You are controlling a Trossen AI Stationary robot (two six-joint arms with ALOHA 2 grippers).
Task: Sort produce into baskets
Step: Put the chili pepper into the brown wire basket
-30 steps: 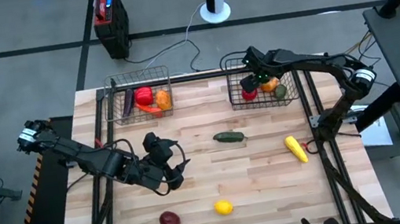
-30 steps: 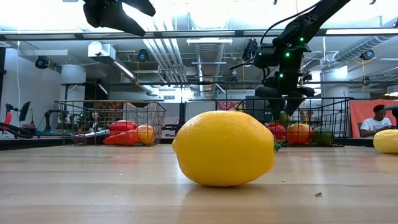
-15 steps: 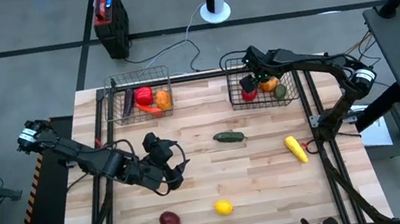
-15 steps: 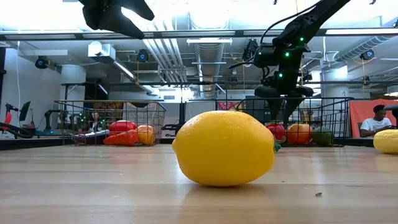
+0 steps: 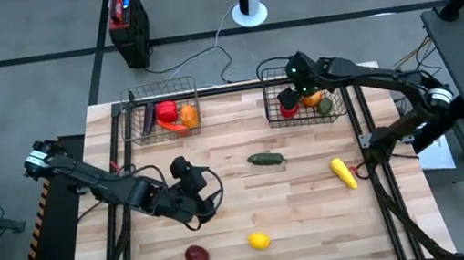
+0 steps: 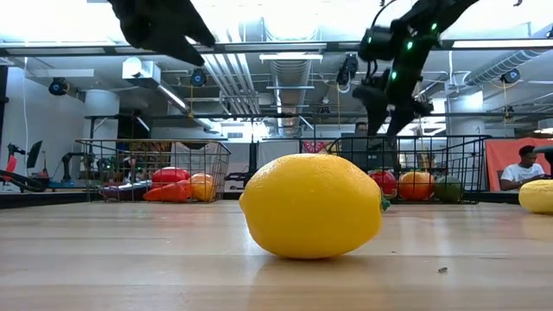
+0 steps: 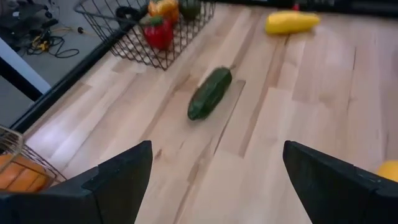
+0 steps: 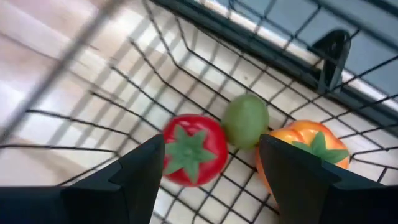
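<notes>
Five pieces of produce lie loose on the table: a green cucumber, a long yellow piece, a lemon, a dark red piece and a small orange-red piece. The left basket holds red, orange and purple pieces. The right basket holds a red tomato, two green pieces and an orange pepper. My left gripper hangs open above the table's middle left, pointing toward the cucumber. My right gripper hangs open above the right basket, with nothing between its fingers.
Both baskets stand at the table's far edge. A dark frame runs along the table's sides. Bare wood lies between the cucumber and the lemon. A seated person shows far off in the room behind.
My right gripper has risen out of the right basket and now hangs above it; the green piece that was between its fingers now lies in the basket.
</notes>
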